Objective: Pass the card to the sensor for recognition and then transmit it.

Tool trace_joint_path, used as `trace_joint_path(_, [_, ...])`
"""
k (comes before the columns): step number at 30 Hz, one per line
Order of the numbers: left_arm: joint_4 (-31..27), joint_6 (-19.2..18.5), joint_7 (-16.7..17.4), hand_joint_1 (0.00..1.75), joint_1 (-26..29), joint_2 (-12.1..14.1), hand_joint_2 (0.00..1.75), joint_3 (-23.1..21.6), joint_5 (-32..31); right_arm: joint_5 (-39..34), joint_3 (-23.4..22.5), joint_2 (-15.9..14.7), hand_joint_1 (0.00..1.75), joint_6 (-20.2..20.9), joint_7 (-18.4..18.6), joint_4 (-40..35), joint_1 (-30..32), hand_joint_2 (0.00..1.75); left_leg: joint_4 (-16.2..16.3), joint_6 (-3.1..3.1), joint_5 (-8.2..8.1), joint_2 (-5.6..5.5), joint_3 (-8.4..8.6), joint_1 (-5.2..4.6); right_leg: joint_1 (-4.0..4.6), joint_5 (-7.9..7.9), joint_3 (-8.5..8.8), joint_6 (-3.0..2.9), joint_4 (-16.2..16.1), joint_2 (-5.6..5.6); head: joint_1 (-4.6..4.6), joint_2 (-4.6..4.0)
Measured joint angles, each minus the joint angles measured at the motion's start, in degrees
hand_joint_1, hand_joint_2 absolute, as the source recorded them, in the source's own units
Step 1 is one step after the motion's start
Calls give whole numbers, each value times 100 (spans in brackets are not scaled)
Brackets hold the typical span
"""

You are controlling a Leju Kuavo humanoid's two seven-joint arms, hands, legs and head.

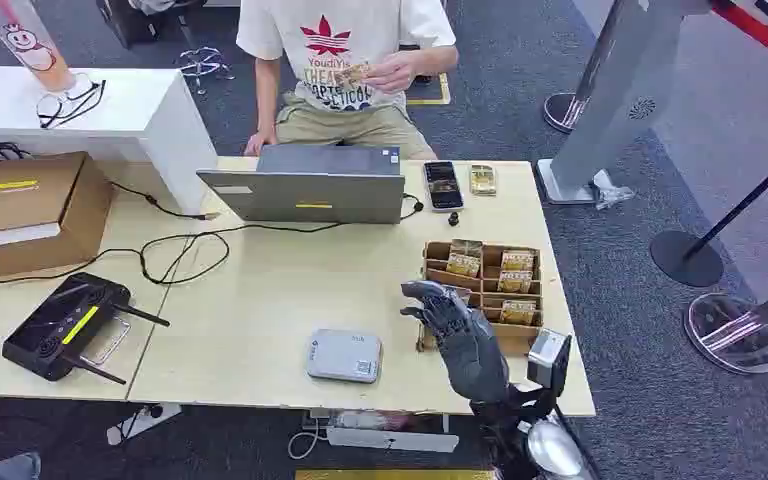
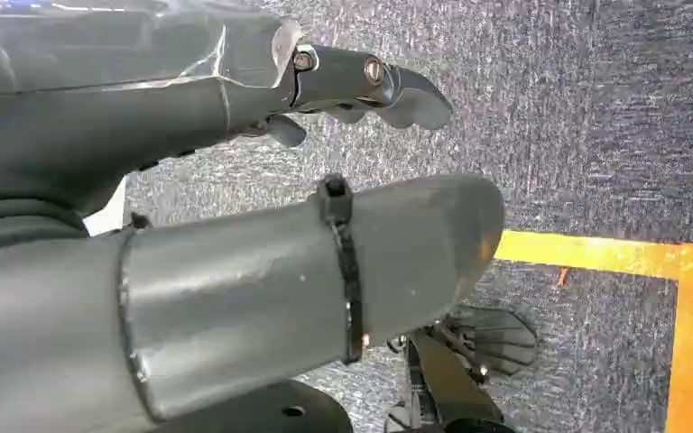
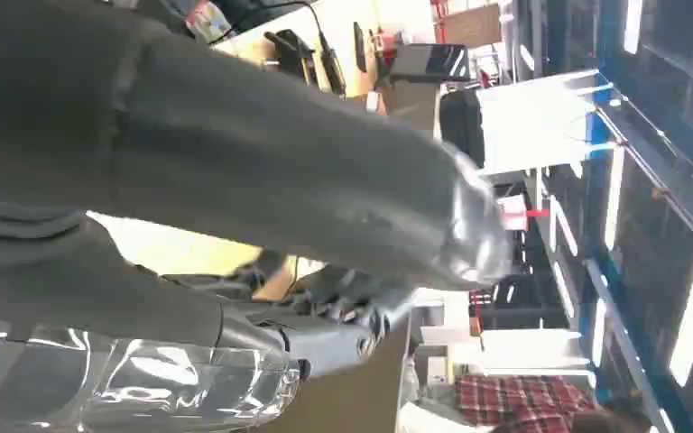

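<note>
A person beyond the table holds a gold card (image 1: 352, 75) up at chest height in one hand. The flat grey sensor (image 1: 344, 355) lies near the table's front edge. My right hand (image 1: 460, 335) is raised over the table just right of the sensor, in front of a cardboard tray (image 1: 480, 246) that holds several gold cards (image 1: 463, 264). Its fingers are spread and hold nothing; the right wrist view shows the same hand (image 3: 262, 198) empty. My left hand (image 2: 189, 135) hangs over grey carpet, thumb and fingers (image 2: 361, 81) apart, holding nothing.
A grey laptop (image 1: 305, 185) stands at the table's far side, with a black phone (image 1: 443, 185) and a small gold item (image 1: 482, 179) to its right. A black controller (image 1: 65, 325) and a cardboard box (image 1: 30, 210) sit at the left. Stanchion bases (image 1: 688, 258) stand on the right.
</note>
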Motion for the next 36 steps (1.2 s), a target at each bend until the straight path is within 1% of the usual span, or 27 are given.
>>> trace_joint_path(5, [0, -18, 33, 0, -31, -7, 0, -18, -72, 17, -111, 11, 175, 7, 0, -160, 135, 0, 0, 0, 0, 0, 0, 0, 0, 0, 0, 0, 0, -1, 0, 0])
trace_joint_path(6, [0, -26, 46, 0, -39, -7, 0, -26, -85, 22, -129, 11, 124, 9, 0, -192, 160, 0, 0, 0, 0, 0, 0, 0, 0, 0, 0, 0, 0, 0, 0, 0])
trace_joint_path(7, [0, -44, 61, 0, -48, -7, 0, -37, -101, 39, -142, 11, 0, 13, 2, -221, 188, 0, 0, 0, 0, 0, 0, 0, 0, 0, 0, 0, 0, 0, 0, 0])
trace_joint_path(10, [0, -50, 116, 0, -64, -7, 0, -48, -98, 127, -173, 17, 0, 13, 68, -308, 262, 0, 0, 0, 0, 1, 0, 0, 0, 0, 0, 0, 0, 1, 2, 0])
trace_joint_path(18, [0, -52, 120, 0, -61, -7, 0, -46, -41, 205, -240, 72, 0, 18, 192, -336, 283, 0, 0, 0, 0, 2, -1, 0, 0, 0, 0, 0, 0, 1, 2, 0])
trace_joint_path(19, [0, -63, 122, 0, -59, -7, 0, -46, -31, 205, -240, 83, 0, 35, 225, -336, 280, 175, 0, 0, 0, 2, -1, 0, 0, 0, 0, 0, 0, 1, 0, 0])
trace_joint_path(26, [0, -111, 122, 0, -53, -4, 0, -46, 2, 234, -260, 160, 0, 83, 341, -334, 161, 175, 0, 0, 0, 1, -1, 1, 0, 0, 0, 0, 0, 0, 0, 0])
trace_joint_path(30, [0, -109, 136, 0, -53, -4, 0, -46, 0, 556, -269, 166, 0, 22, 346, -334, 115, 175, 0, 0, 0, 1, -2, 0, 0, 0, 0, 0, 0, 0, 0, 0])
trace_joint_path(32, [0, -105, 153, 0, -53, -4, 0, -46, 0, 1129, -271, 166, 0, -270, 210, -330, 68, 175, 0, 0, 0, 1, -3, 0, 0, 0, 0, 0, 0, 1, 2, 0])
trace_joint_path(34, [0, -101, 162, 0, -52, -4, 0, -46, 0, 2006, -267, 164, 0, -812, 57, -297, -67, 175, 0, 0, 0, 4, -3, 0, 0, 1, 0, 0, 0, 3, 0, 0])
trace_joint_path(36, [0, -101, 173, 0, -53, -4, 0, -46, -9, 2488, -243, 164, 0, -1177, 2, -247, -262, 175, 0, 0, 1, 5, -2, 0, 0, 1, 0, 0, 0, 4, 0, 0])
